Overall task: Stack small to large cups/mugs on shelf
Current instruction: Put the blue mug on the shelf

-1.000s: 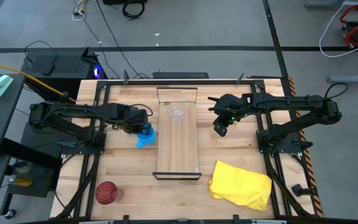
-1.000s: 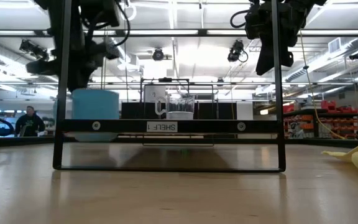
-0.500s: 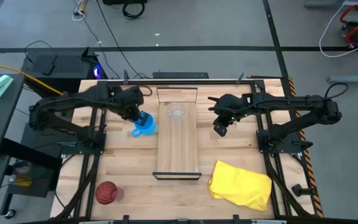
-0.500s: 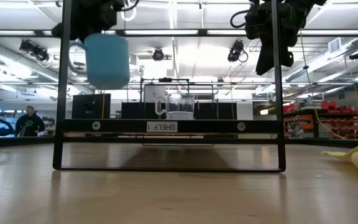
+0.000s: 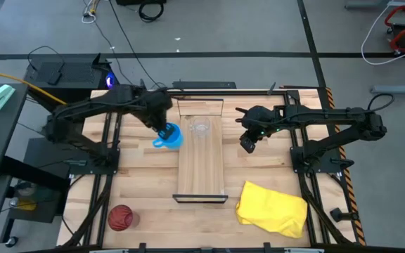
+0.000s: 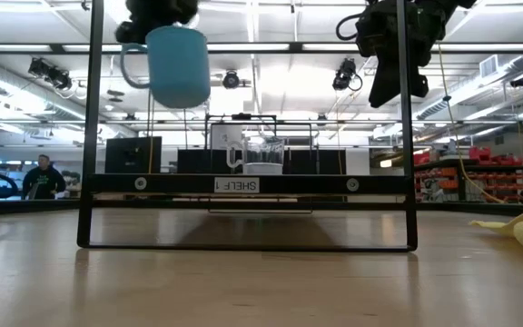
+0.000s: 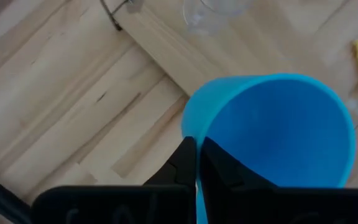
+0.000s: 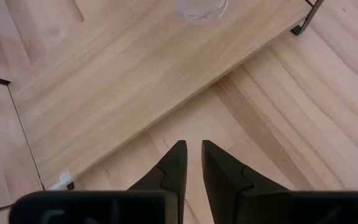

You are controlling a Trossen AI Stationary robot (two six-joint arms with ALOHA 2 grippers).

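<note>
Bright blue handled mug [image 5: 169, 136] pinched at its rim by left gripper [image 5: 164, 129], lifted beside light-wood shelf plank [image 5: 202, 165]. Next: set it over small clear cup [image 5: 200, 128]. Right gripper [image 5: 248, 143] waits beside the shelf, fingers slightly apart, holding nothing.

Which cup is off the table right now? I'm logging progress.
The blue mug, held aloft by the left gripper. The clear cup sits on the shelf; the red cup on the table.

Grey floor [image 5: 259, 42] with cables; ceiling strip lights [image 6: 271, 47] glow overhead.
</note>
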